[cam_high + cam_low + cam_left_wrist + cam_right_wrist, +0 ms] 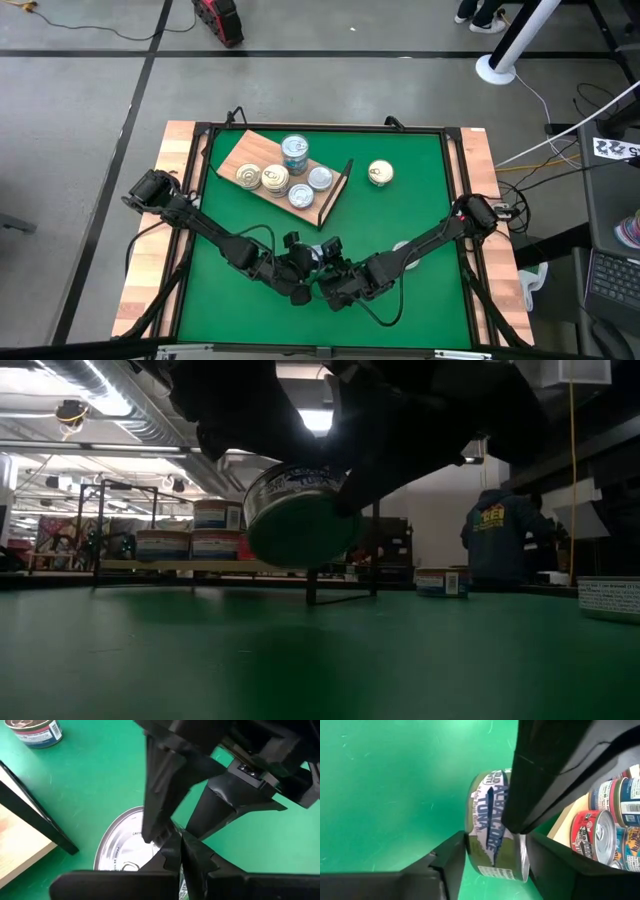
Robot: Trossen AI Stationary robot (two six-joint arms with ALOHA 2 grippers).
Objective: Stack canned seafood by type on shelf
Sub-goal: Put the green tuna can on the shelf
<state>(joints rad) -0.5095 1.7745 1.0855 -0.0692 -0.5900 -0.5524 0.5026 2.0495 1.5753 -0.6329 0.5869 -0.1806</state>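
Observation:
A flat round tuna can (300, 520) with a green and blue side label hangs tilted above the green mat near the table's front, where both arms meet. My left gripper (181, 851) is shut at its rim. My right gripper (495, 860) has one finger on each flat face of the can. The wooden shelf (262, 152) lies at the far left with its black wire end (337, 190) toward the right. Several cans (285, 170) stand on the shelf, one of them on top of another. My left gripper pinches the can's rim (520, 832) with its fingers shut together, slanting down at it from the table's left. The can is clear of the mat and tilted. My right gripper lies against the can's silver top (142, 840) with one finger (452, 857) and against the opposite face with the other (545, 862). It slants down from the table's right.
A lone can (380, 173) stands on the mat just right of the shelf. Another can (610, 600) stands near the table's right side. The mat in front of the shelf is bare. A person (500, 540) stands in the room beyond the table.

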